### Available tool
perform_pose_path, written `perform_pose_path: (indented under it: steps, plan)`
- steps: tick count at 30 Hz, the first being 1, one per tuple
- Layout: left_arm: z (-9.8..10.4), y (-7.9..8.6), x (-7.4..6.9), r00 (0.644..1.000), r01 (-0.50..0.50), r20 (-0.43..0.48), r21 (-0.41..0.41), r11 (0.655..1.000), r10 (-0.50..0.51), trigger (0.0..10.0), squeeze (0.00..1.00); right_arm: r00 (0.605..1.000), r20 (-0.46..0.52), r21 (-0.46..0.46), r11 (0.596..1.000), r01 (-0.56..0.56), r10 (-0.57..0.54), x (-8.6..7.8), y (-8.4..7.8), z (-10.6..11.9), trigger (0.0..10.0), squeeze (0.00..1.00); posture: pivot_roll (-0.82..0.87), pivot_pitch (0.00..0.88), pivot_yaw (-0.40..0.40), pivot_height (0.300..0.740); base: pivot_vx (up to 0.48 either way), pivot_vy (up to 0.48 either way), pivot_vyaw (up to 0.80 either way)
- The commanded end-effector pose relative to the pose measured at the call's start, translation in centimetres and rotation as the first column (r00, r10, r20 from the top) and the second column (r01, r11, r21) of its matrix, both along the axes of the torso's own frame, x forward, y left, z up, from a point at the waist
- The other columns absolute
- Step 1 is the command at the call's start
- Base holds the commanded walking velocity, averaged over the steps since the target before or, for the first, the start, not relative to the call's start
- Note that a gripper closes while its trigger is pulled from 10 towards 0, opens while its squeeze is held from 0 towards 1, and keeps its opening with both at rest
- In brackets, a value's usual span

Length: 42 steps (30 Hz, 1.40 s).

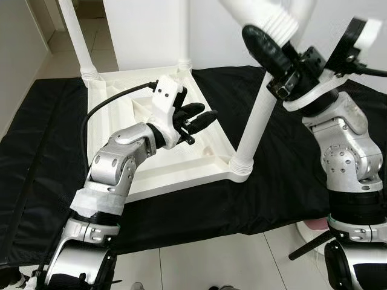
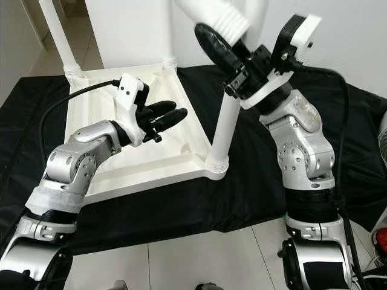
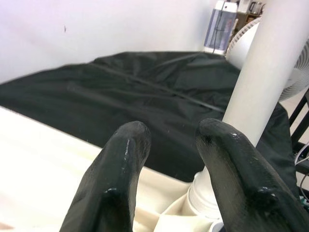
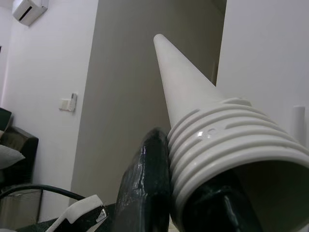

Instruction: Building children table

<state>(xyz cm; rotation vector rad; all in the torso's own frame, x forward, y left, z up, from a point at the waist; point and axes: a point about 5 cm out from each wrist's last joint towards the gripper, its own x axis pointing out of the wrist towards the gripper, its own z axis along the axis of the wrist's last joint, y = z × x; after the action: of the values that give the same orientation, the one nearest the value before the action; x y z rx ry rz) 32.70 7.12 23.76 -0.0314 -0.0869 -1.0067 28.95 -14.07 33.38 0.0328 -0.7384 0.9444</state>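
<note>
White tabletop [image 1: 181,169] lies upside down on the black cloth [image 1: 54,133] over the floor, three legs already standing up at its corners: near leg [image 1: 257,121], far leg [image 1: 77,33], and a stub of another [image 1: 185,63]. My right gripper [image 2: 233,51] is up high, clamped on the threaded end of the loose leg [image 4: 203,121], tapered tip pointing away and up. My left gripper [image 1: 195,118] hovers over the tray-like underside, fingers [image 3: 120,164] parted, holding nothing, aimed toward the near leg's base. Risks as I judge them: the grip sits on ridged thread near one end, so the long leg could pivot or slip when I swing it down; swinging could also knock the near leg, which is just beside my right forearm. Threads may cross if it goes in tilted. Room: open cloth to the right of the tabletop, wall close behind, a fan [image 3: 299,72] beyond the cloth's edge, tile floor [image 1: 199,266] at the near edge. The free corner looks to be near my left side, so it's a long reach across.
</note>
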Motion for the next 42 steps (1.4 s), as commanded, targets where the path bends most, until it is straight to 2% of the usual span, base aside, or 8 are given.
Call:
perform_pose_path:
  steps: [1,8,19,26,35,38,39,42]
  plan:
    - [-0.1,-0.4,-0.2,1.0,0.004,-0.001,0.009,1.0,-0.004,10.0,0.0,0.999,-0.021,-0.018,1.0,-0.025,0.024,-0.2,0.7,-1.0,10.0,0.0,0.07,0.028,-0.027,0.74,0.0,0.0,0.0]
    - [-0.3,-0.8,-0.5,1.0,0.024,-0.004,0.007,1.0,-0.024,10.0,0.0,0.989,-0.103,-0.136,0.984,-0.116,0.102,-0.8,3.0,-4.9,10.0,0.0,0.08,0.024,-0.038,0.74,0.0,0.0,0.0]
    - [-0.7,-0.4,-0.5,1.0,-0.017,-0.021,-0.002,1.0,0.017,10.0,0.0,0.964,-0.265,-0.138,0.989,-0.054,0.015,-0.9,1.9,-9.8,10.0,0.0,0.08,0.023,-0.045,0.74,0.0,0.0,0.0]
    - [-1.0,0.2,0.1,0.997,-0.05,-0.055,-0.022,0.999,0.048,10.0,0.0,0.955,-0.296,-0.093,0.996,0.004,-0.032,-1.0,1.6,-10.9,10.0,0.0,0.08,0.021,-0.042,0.74,0.0,0.0,0.0]
    - [-3.5,2.3,1.1,0.974,-0.166,-0.145,0.064,0.984,0.174,10.0,0.0,0.942,-0.335,0.193,0.978,0.081,-0.012,-0.4,0.6,-9.3,10.0,0.0,0.07,0.037,-0.04,0.74,0.0,0.0,0.0]
    - [-3.7,3.3,1.4,0.959,-0.201,-0.195,0.049,0.978,0.207,10.0,0.11,0.939,-0.344,0.19,0.978,0.085,-0.015,-0.4,0.7,-9.6,10.0,0.0,0.08,0.048,-0.044,0.74,0.0,0.0,0.0]
    - [-3.5,3.9,1.6,0.951,-0.215,-0.225,0.014,0.977,0.212,10.0,1.0,0.935,-0.353,0.175,0.981,0.084,-0.017,-0.5,1.0,-10.1,10.0,0.0,0.09,0.053,-0.047,0.74,0.0,0.0,0.0]
    - [-2.8,4.7,1.7,0.944,-0.227,-0.258,-0.05,0.973,0.207,10.0,1.0,0.929,-0.369,0.153,0.985,0.078,-0.016,-0.6,1.3,-10.7,10.0,0.0,0.09,0.057,-0.049,0.74,0.0,0.0,0.0]
